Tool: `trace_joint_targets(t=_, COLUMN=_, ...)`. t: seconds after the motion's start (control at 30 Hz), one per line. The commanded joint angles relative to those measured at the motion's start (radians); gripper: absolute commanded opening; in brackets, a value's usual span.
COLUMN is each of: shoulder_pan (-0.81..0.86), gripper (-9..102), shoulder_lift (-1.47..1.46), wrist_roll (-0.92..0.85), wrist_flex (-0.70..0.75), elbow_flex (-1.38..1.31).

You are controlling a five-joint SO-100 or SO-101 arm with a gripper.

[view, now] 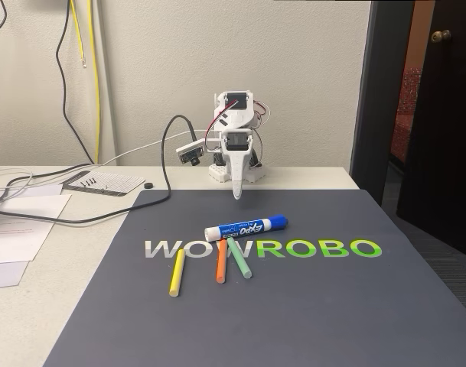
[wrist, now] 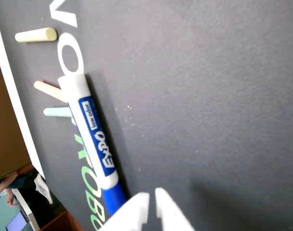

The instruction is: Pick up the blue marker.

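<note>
In the fixed view, one blue marker [view: 246,227] labelled EXPO lies on a dark mat [view: 309,306] printed WOWROBO, beside three thin sticks: yellow [view: 176,272], orange [view: 221,262], green [view: 239,257]. The gripper [view: 237,195] hangs behind it, empty.

In the wrist view, "low odor" reads on the marker; the fingers [wrist: 135,208] are nearly closed, holding nothing.

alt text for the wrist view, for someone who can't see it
A blue marker lies on a dark grey mat, its blue cap beside the white gripper tips at the bottom edge, jaws nearly together. Yellow, orange and green sticks lie beyond it.
</note>
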Motion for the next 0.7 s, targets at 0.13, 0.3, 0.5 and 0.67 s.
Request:
trace_joint_targets(t=0.13, shoulder_pan=-0.002, gripper=0, shoulder_lift=0.058, wrist_roll=0.000, wrist_flex=-0.012, elbow_flex=-0.003)
trace_joint_targets(t=0.3, shoulder_pan=-0.011, gripper=0, shoulder_lift=0.058, wrist_roll=-0.011, wrist_flex=-0.015, elbow_flex=-0.003)
trace_joint_targets(t=0.5, shoulder_pan=-0.028, gripper=0, shoulder_lift=0.060, wrist_roll=-0.040, wrist_flex=-0.037, elbow_flex=-0.008)
trace_joint_targets(t=0.67, shoulder_pan=-0.055, gripper=1, shoulder_lift=-0.029, wrist_roll=-0.087, wrist_flex=-0.072, elbow_flex=-0.054)
